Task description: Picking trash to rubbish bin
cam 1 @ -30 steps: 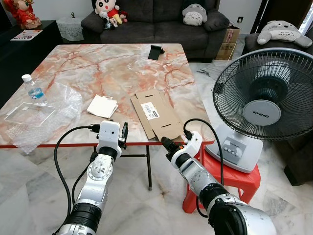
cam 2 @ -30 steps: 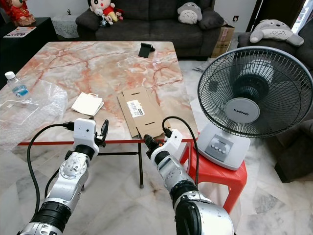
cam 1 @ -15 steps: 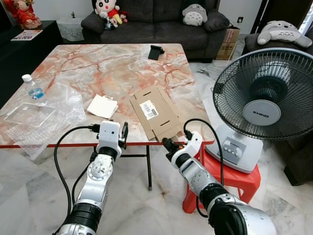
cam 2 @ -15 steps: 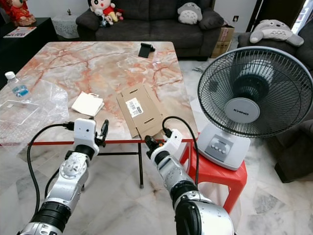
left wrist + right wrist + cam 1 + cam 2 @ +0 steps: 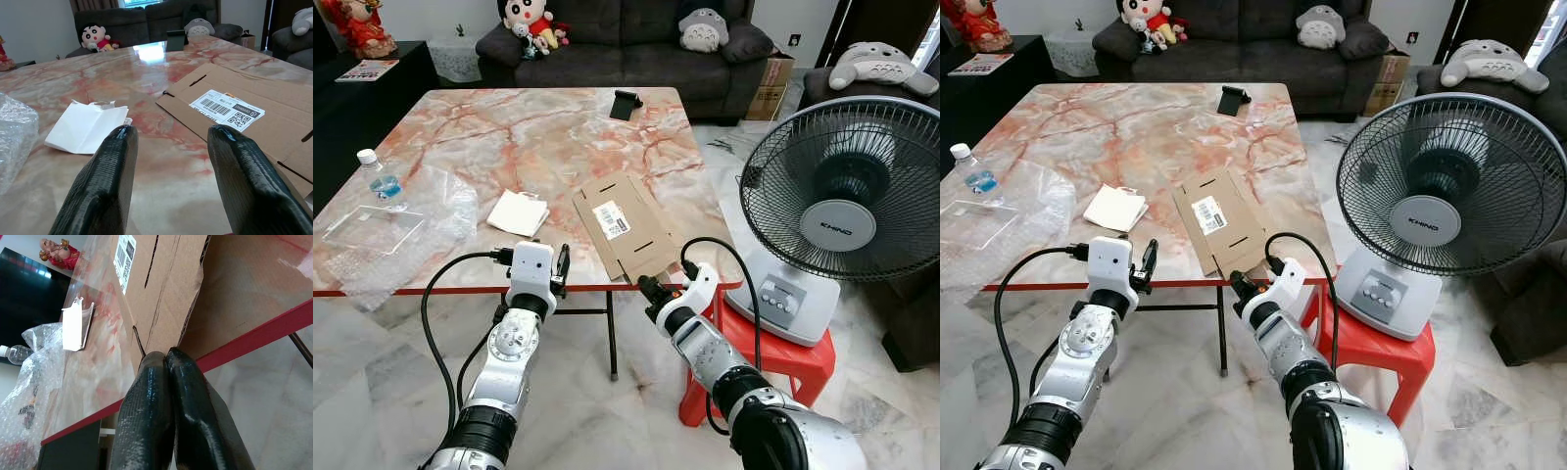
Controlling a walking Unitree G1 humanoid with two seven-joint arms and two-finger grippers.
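1. We see a marble-patterned table (image 5: pixel 558 127) with a red edge standing before the robot; behind it a dark sofa (image 5: pixel 626 44) carries soft toys.
2. A flattened cardboard box (image 5: pixel 628 235) with a barcode label lies on the table near its front edge, its near end reaching that edge; it is the piece of trash closest to the grippers.
3. The right gripper (image 5: pixel 644 287) sits at the table's front edge, at the near end of the cardboard; in the right wrist view its two black fingers (image 5: pixel 146 421) are pressed together with no gap; we cannot tell whether the cardboard's edge is pinched between them or only touches their tips.
4. The left gripper (image 5: pixel 564 265) hovers at the table's front edge, to the left of the cardboard; in the left wrist view its fingers (image 5: pixel 105 181) stand wide apart and hold nothing.
5. A folded white paper (image 5: pixel 518 211) lies on the table just left of the cardboard, apart from it.
6. At the table's left side we see crumpled bubble wrap (image 5: pixel 406 230) with a clear plastic tray (image 5: pixel 372 228) on it and a water bottle (image 5: pixel 380 180) beside it.
7. A small black object (image 5: pixel 626 102) rests near the table's far edge.
8. To the robot's right a large table fan (image 5: pixel 842 206) stands on a red plastic stool (image 5: pixel 773 367).
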